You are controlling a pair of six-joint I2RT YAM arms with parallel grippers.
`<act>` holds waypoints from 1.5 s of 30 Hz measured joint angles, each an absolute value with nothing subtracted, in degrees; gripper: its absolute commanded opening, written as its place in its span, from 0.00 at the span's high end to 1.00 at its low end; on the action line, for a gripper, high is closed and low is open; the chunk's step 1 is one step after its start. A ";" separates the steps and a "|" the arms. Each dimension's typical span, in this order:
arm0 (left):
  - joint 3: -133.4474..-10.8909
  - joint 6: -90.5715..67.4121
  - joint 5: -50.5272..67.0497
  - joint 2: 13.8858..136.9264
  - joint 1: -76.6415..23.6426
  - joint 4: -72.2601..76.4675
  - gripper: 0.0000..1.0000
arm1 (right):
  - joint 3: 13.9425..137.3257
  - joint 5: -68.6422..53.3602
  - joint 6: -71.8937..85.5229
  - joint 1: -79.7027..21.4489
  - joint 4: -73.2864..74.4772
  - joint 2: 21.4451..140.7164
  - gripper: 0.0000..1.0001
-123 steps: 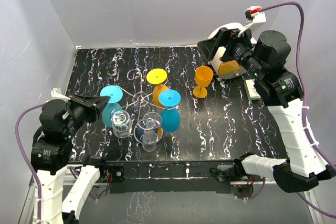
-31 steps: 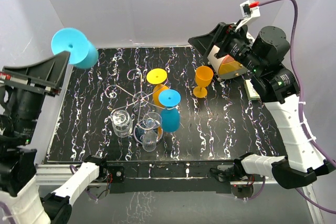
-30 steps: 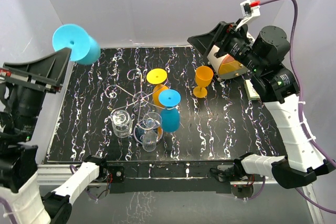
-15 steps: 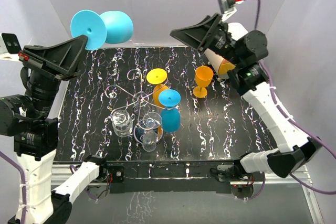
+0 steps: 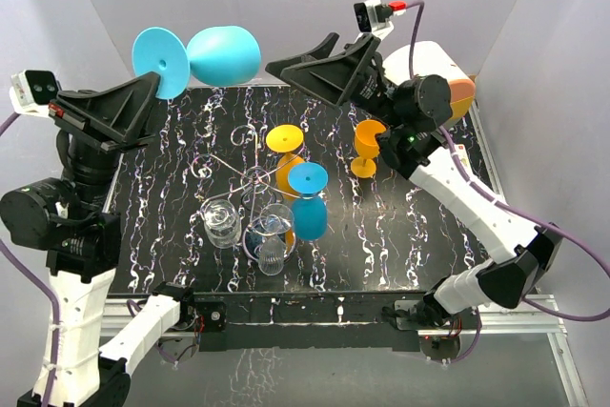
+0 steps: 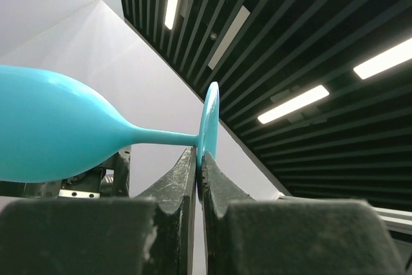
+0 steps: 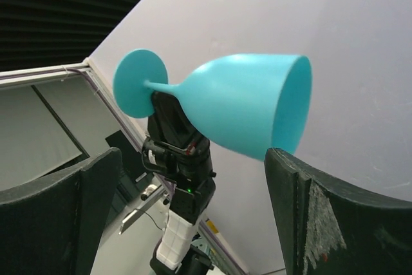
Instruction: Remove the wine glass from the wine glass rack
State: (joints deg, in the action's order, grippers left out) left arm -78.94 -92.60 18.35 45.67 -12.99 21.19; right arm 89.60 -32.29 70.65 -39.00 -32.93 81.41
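A blue wine glass [image 5: 224, 54] hangs on its side high above the table's far left. My left gripper [image 5: 152, 91] is shut on the edge of its round foot [image 6: 209, 117], and the bowl [image 6: 58, 133] points right. My right gripper [image 5: 297, 54] is open just right of the bowl's mouth. In the right wrist view the glass [image 7: 238, 111] lies ahead between the spread fingers [image 7: 315, 204], untouched. The wine glass rack [image 5: 250, 176] stands mid-table with a yellow glass [image 5: 284, 138], a second blue glass [image 5: 308, 199] and clear glasses [image 5: 221, 221] hung upside down on it.
An orange wine glass [image 5: 369, 145] stands upright on the black marbled table [image 5: 419, 207], right of the rack. White walls close in the back and both sides.
My left arm swung the blue glass up, tipping it onto its side. My right arm moved left and up from the far right corner to the glass's bowl.
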 measured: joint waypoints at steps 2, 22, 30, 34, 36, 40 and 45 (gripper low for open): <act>-77.45 -94.35 18.37 45.58 -12.99 22.35 1.00 | 90.76 -31.81 71.11 -39.42 -34.48 82.65 0.14; -75.09 -97.58 17.45 44.88 -12.99 23.92 1.00 | 85.91 -24.01 67.53 -42.37 -34.13 80.62 0.16; -74.98 -99.02 18.06 44.69 -12.99 24.38 1.00 | 88.09 -23.62 66.89 -42.37 -34.15 82.32 0.29; -74.35 -99.96 18.13 44.62 -12.99 25.30 1.00 | 91.85 -25.93 70.37 -42.39 -38.15 86.94 0.41; -73.97 -100.16 18.17 44.53 -12.99 25.23 1.00 | 92.49 -26.94 72.16 -42.50 -40.01 88.36 0.49; -72.23 -100.71 18.04 43.75 -12.99 25.23 1.00 | 92.38 -27.49 75.16 -42.70 -42.50 88.86 0.74; -70.43 -102.26 17.69 41.91 -13.26 25.19 1.00 | 90.37 -26.89 79.26 -42.72 -46.96 88.12 0.93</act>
State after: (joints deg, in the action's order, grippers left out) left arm -70.43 -102.26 17.69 41.91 -13.26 25.19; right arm 90.37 -26.89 79.26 -42.72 -46.96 88.12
